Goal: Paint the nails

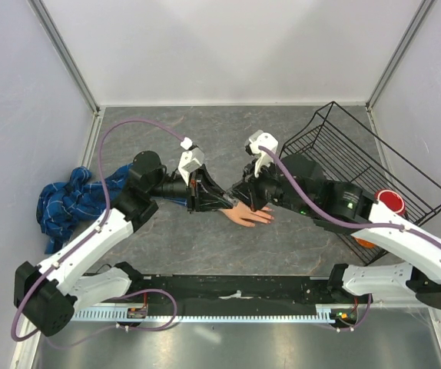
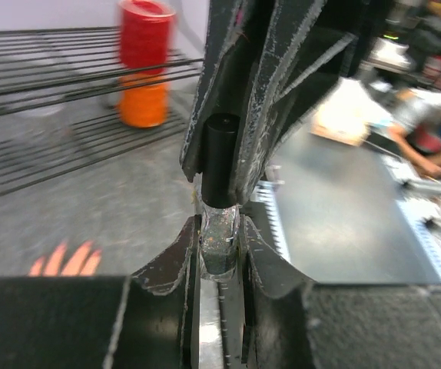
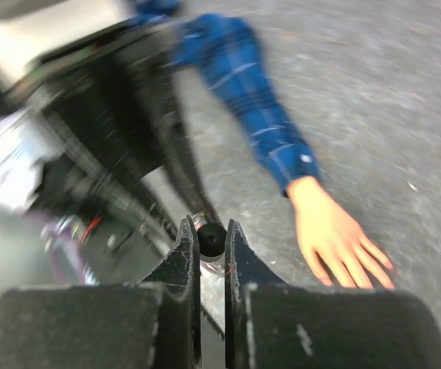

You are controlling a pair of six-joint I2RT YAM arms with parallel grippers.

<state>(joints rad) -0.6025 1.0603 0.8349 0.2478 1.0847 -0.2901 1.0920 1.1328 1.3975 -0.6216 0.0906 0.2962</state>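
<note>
From the top, just a dark tangle over the mannequin hand (image 1: pixel 250 216) flat on the table (image 1: pixel 205 254). Up close though: left gripper (image 2: pixel 219 231) clamped on the glass bottle (image 2: pixel 219 247), right gripper (image 3: pixel 211 228) pinching its black cap (image 3: pixel 211 240), nails (image 3: pixel 376 270) just beside, too blurry.

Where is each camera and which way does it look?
Top external: high behind the bases, looking down on the grey table; the left arm and right arm meet near the peach mannequin hand.
Left wrist: rides the left arm, looks past the left gripper, shut on a glass bottle, toward the black wire basket.
Right wrist: rides the right arm, looks past the right gripper, shut on the bottle's black cap, toward the blue plaid sleeve.
All three show that hand; both wrist views show the cap.
</note>
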